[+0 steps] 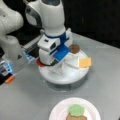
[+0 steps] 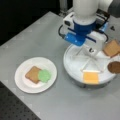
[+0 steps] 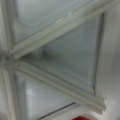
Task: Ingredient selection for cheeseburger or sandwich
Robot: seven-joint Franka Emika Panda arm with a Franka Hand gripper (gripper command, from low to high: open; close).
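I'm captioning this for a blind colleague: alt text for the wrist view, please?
Close view down into an empty wedge compartment of the white segmented tray, its raised dividers meeting at left. A sliver of red disc shows at the bottom edge; the gripper does not show.

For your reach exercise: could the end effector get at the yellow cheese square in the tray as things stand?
Probably yes. The cheese square lies uncovered at the tray's outer rim, and the arm is low over the tray beside it.
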